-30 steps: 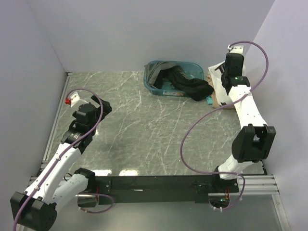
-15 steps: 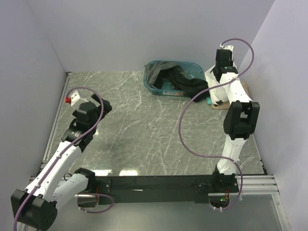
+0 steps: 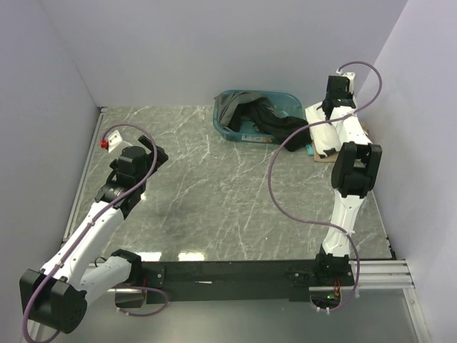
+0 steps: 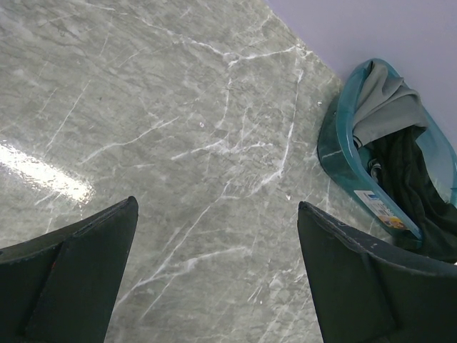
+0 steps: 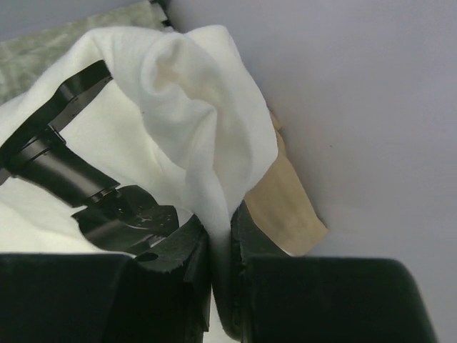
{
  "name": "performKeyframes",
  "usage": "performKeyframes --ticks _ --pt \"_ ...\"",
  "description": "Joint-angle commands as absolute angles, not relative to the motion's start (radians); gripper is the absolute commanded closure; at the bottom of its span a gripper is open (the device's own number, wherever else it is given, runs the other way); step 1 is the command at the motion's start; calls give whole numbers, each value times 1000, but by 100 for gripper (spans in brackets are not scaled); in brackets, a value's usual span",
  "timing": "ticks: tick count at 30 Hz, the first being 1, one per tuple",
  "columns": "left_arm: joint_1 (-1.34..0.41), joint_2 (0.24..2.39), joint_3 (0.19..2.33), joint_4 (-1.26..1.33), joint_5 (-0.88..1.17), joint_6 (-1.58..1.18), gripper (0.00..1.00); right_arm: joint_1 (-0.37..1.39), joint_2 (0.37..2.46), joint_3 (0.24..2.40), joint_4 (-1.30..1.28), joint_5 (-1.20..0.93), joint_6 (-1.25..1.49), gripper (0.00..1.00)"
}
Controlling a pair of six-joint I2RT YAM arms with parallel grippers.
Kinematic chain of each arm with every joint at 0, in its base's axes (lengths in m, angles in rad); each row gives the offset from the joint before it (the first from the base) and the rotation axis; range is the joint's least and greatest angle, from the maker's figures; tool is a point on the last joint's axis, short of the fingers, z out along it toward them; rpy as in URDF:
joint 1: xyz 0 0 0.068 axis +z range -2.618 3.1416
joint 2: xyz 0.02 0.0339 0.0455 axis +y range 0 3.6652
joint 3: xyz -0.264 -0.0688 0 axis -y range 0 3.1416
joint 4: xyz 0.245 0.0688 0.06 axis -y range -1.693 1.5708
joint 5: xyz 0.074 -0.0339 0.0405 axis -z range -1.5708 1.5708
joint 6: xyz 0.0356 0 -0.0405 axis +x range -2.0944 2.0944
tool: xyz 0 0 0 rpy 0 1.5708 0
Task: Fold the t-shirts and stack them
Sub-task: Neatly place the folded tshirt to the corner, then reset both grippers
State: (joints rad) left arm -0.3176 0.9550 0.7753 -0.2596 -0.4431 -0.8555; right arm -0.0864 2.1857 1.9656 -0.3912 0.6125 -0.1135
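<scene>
**Right gripper on the white shirt, far right corner; left gripper idle**

- Near edge: both arm bases bolted side by side. The grey marble-patterned bench (image 3: 214, 193) runs from them to the back wall.
- Left side, near to middle: the left arm leans out over the bench. The left gripper (image 4: 218, 207) hangs above the bare surface with its fingers (image 4: 78, 271) spread wide. Nothing is between them or touching them.
- Far centre: a teal plastic basket (image 3: 227, 128) stands close to the back wall.
  - A grey cloth shirt (image 3: 230, 107) is draped over its left end.
  - A black cloth shirt (image 3: 275, 123) is heaped in the middle and spills over the right rim onto the bench.
  - Both are crumpled, not folded.
- Far right corner: the right arm stretches up along the side wall.
  - The large white t-shirt (image 5: 193, 107) with a black print lies bunched on the bench just right of the basket, close against that wall.
  - The right gripper (image 5: 218, 243) has its fingers nearly pressed together, pinching a raised fold of the white cloth. The fold stands up above the fingers.
  - A tan cloth shirt (image 5: 282, 200) shows from under the white one on the wall side, lying flat.
  - The spilled end of the black shirt comes near the white heap; I cannot tell whether they touch.
</scene>
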Motion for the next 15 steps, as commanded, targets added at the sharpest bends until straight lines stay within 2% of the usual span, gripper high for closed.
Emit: performKeyframes --ticks 1,2,4,5,6,8,11,15 --pt "-313 972 828 -247 -457 -851 1 -118 2218 2028 -350 640 -75 100" --pt "-314 977 836 -248 -451 -851 1 -123 2236 2032 -345 650 -77 98" --pt "-313 989 844 -250 -446 -851 0 -129 2250 2040 -342 650 -78 83" --pt "-313 992 845 -250 -443 -851 1 -136 2259 2048 -344 643 -83 72" --pt "-313 996 847 -249 -440 -851 1 -138 2273 2058 -334 643 -86 49" --pt "-313 1002 848 -244 -434 -851 1 -141 2286 2065 -322 676 -87 26" --pt "-313 1009 854 -244 -425 -853 1 -144 2276 2065 -324 703 -62 20" --pt "-313 997 851 -245 -419 -851 1 -150 2200 2022 -340 629 -8 17"
